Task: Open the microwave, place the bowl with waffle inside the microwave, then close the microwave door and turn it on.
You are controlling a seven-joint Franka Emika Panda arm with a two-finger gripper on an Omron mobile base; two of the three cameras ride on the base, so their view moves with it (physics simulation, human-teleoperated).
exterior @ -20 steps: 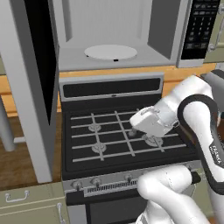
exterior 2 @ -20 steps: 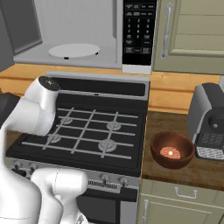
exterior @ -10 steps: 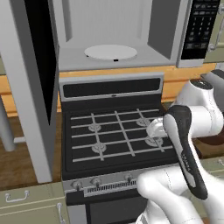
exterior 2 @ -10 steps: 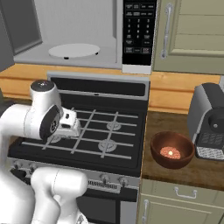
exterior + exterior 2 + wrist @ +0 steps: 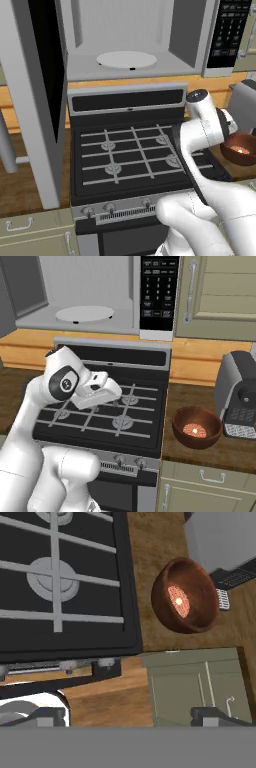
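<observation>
Wooden counter (image 5: pixel 210 448) ran beside a black stove (image 5: pixel 100 416) in the kitchen. Closest to the camera, the gripper (image 5: pixel 114 392) hung high in front of the stove with its jaws wide apart and nothing between them. Past the jaws, off the stove's edge on the counter, sat the bowl (image 5: pixel 197 427). It was well apart from the jaws. Inside the bowl lay the small orange waffle (image 5: pixel 178 601). Just beside the bowl stood a grey machine (image 5: pixel 239 393). Farther back and higher than the jaws was the microwave (image 5: pixel 150 35). Its door (image 5: pixel 37 95) stood swung open, and a white plate (image 5: pixel 126 59) lay inside.
</observation>
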